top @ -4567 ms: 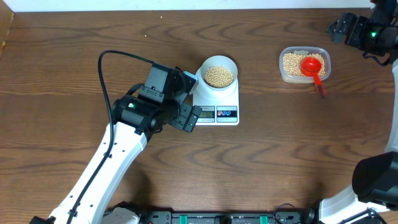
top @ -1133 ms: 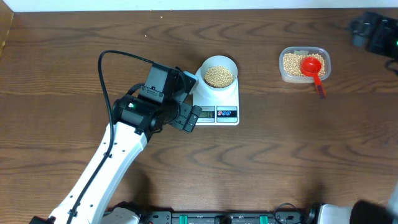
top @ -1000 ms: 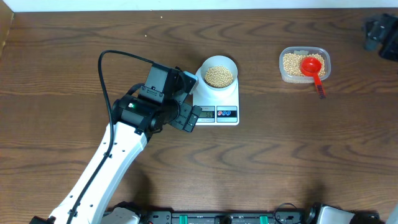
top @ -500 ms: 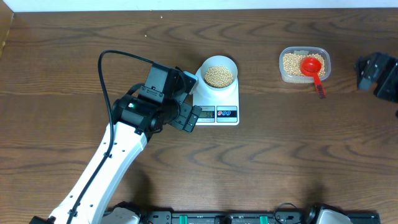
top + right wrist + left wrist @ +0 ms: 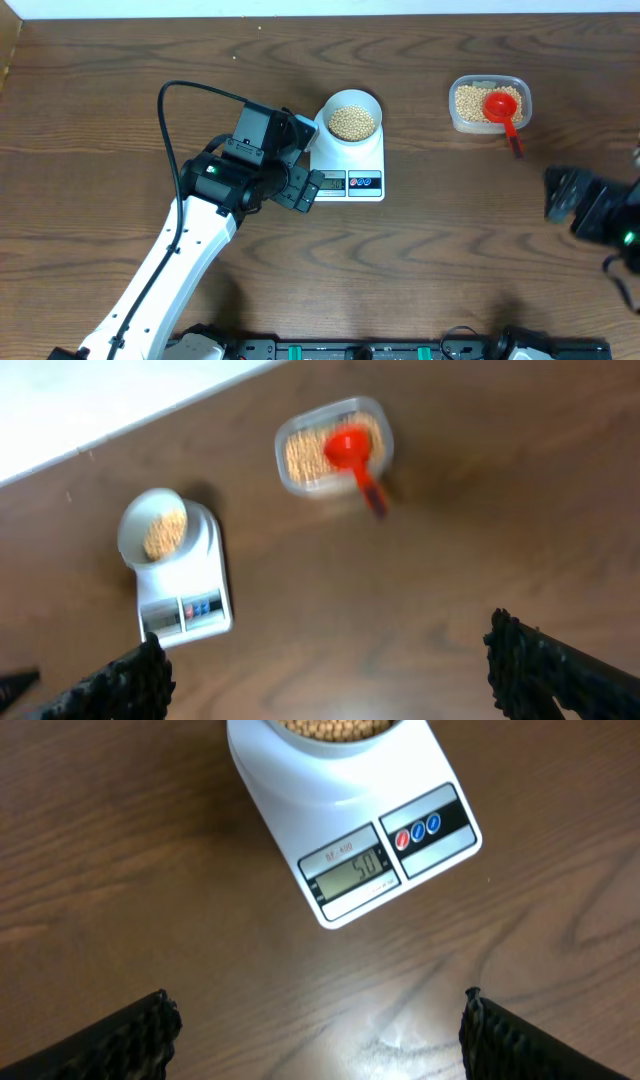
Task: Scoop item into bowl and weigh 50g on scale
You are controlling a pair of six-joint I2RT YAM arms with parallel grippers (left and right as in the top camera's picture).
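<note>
Fingers (image 5: 140, 1040) of the left gripper (image 5: 318, 1005) are seen spread wide, one at each lower corner of the left wrist view, with nothing held between them. Both fingers (image 5: 540, 665) of the right gripper (image 5: 327, 638) are likewise spread apart and empty, though that view is blurred. One white scale (image 5: 350, 165) is placed near the middle of the brown wooden table (image 5: 450, 260), and its grey display (image 5: 355, 872) is read as 50, with round red and blue buttons (image 5: 418, 830) beside it. One pale bowl (image 5: 350, 104) is set on the far end of the scale and is filled with tan beans (image 5: 352, 122), too many to be counted. One clear plastic tub (image 5: 519, 88) is found well apart to the right, holding more of the same beans, and one red scoop (image 5: 503, 107) is laid in it with the handle resting over the near rim. From overhead, the left gripper is positioned just beside the scale's left edge, and the right gripper is held near the table's right edge, apart from the tub.
</note>
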